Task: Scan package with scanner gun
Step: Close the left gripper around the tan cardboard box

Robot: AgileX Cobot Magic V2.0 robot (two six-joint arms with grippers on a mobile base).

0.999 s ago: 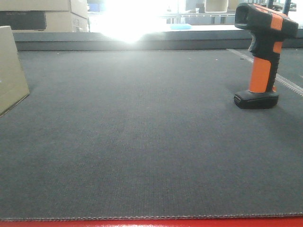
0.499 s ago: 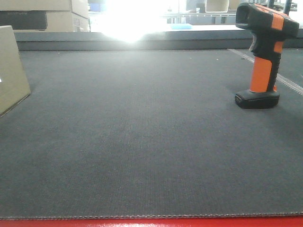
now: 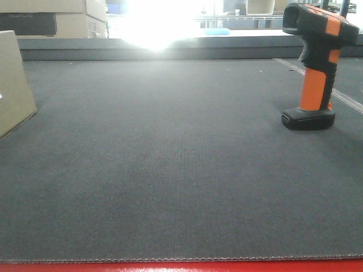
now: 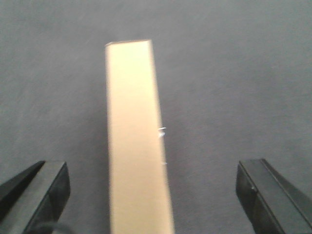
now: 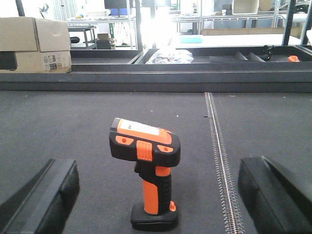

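Note:
An orange and black scanner gun (image 3: 315,65) stands upright on its base at the right of the dark mat; it also shows in the right wrist view (image 5: 148,170). A tan cardboard package (image 3: 14,82) stands at the far left edge. In the left wrist view the package (image 4: 136,146) shows as a narrow tan edge. My left gripper (image 4: 153,195) is open, its jaws wide on either side of the package, not touching it. My right gripper (image 5: 158,197) is open, its jaws wide apart on either side of the scanner, short of it. Neither gripper shows in the front view.
A raised dark ledge (image 3: 170,51) runs across the back of the mat. Cardboard boxes (image 5: 34,44) stand at the back left. A metal toothed strip (image 5: 222,161) runs along the mat right of the scanner. The mat's front edge (image 3: 181,263) is red.
The front view has shifted very slightly; the scanner and the package stand in nearly the same places.

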